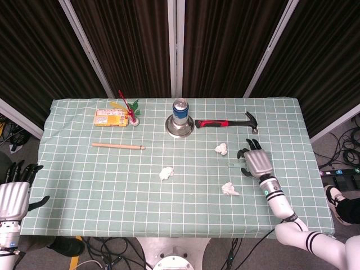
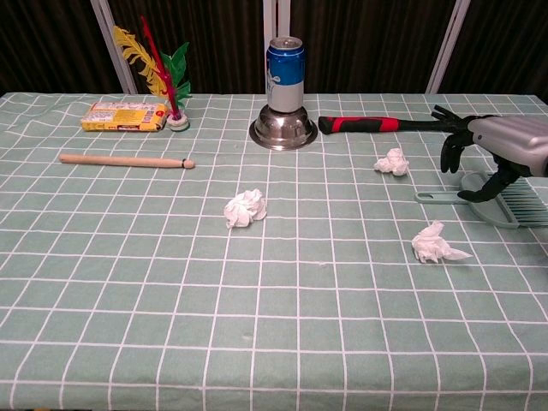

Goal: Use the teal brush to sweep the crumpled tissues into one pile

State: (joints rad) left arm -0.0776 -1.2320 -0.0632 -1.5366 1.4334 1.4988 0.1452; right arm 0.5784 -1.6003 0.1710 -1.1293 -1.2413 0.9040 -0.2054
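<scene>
Right now the right hand [image 2: 495, 154] hangs over the teal brush [image 2: 501, 199] at the right side of the table [image 1: 84, 180], fingers spread and pointing down, holding nothing; whether any finger touches the brush I cannot tell. The brush lies flat, its thin handle pointing left toward the middle of the table. The left hand [image 1: 14, 194] waits open off the near left corner.

Three tissues are scattered: one [image 2: 392, 161] just left of and beyond the handle, one [image 2: 435, 244] nearer than the brush, one [image 2: 245, 207] well apart toward the centre.

The main risk seems to be the grasp itself. The handle is slim and flat against the cloth, so closing fingers could skid it away or bunch up the tablecloth instead. A hand coming down on the bristle end rather than the handle would leave the brush awkward for sweeping. The hammer [image 2: 390, 124] lies just beyond and could be knocked. A careless reach might also flick the two nearby tissues farther off.
</scene>
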